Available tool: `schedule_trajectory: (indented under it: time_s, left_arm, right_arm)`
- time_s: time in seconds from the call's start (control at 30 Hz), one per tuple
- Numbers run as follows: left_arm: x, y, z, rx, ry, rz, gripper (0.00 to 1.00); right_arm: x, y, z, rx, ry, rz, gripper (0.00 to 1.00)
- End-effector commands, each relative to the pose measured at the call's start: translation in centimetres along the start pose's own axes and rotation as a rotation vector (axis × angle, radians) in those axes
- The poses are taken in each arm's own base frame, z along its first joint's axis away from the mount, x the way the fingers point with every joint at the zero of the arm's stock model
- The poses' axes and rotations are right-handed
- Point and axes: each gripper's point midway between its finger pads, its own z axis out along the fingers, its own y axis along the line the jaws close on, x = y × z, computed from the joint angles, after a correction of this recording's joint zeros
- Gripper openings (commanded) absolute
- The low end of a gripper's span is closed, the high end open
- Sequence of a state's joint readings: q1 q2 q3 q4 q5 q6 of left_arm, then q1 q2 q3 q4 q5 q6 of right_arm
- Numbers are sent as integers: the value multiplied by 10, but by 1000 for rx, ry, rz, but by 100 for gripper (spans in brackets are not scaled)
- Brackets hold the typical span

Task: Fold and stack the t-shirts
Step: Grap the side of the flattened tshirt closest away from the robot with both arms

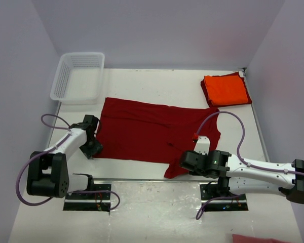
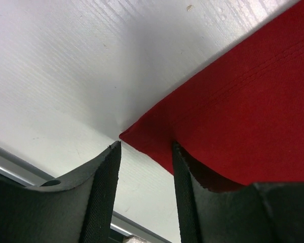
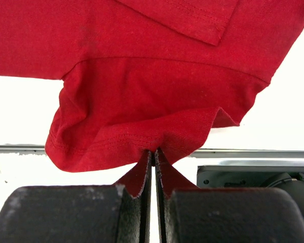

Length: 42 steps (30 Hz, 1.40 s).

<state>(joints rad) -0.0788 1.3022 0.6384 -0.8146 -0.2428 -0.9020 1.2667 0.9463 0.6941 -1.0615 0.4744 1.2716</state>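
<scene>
Risk, left corner: the left end effector (image 2: 144, 146) straddles the lower-left hem corner of the crimson t-shirt (image 1: 152, 131), jaws partly apart and nothing pinched. If it catches only the tip, the cloth could slip out on a lift.
Risk, right hold: the right end effector (image 3: 153, 152) is clamped tight on what seems a sleeve edge (a thin bite). A hard pull could free it or drag the shirt askew.
Shirts: the crimson one lies spread at mid-frame on the worktop (image 1: 142, 81); the orange t-shirt (image 1: 226, 90) sits folded at upper right.
Left arm pose: low at left of frame, wrist tipped down to the corner.
Right arm pose: stretched low from lower right toward centre.
</scene>
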Motion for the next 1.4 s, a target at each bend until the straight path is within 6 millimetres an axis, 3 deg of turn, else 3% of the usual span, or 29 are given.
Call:
schedule_trajectory:
  time_s: [0.0, 0.1, 0.3, 0.43, 0.63, 0.87, 1.07, 1.37]
  left_arm:
    - [-18, -8, 4, 13, -63, -21, 41]
    - [-20, -8, 5, 14, -66, -23, 31]
    - [-22, -8, -2, 41, -64, -20, 0]
    - [-27, -14, -14, 93, -73, -19, 0]
    - [-36, -24, -33, 170, -112, 11, 0]
    - [-44, -32, -45, 232, -148, 54, 0]
    - [-56, -51, -51, 302, -180, 110, 0]
    - [-103, -70, -83, 338, -335, 172, 0]
  right_arm:
    - [1, -5, 0, 12, 1, 21, 0]
    - [1, -6, 0, 18, 3, 25, 0]
    - [-3, -12, -3, 68, -10, 40, 0]
    - [-13, -24, -11, 138, -46, 73, 0]
    - [-36, -24, -24, 178, -99, 109, 0]
    - [-72, -30, -31, 235, -128, 121, 0]
    - [-103, -40, -35, 278, -157, 123, 0]
    - [-149, -55, -35, 334, -183, 130, 0]
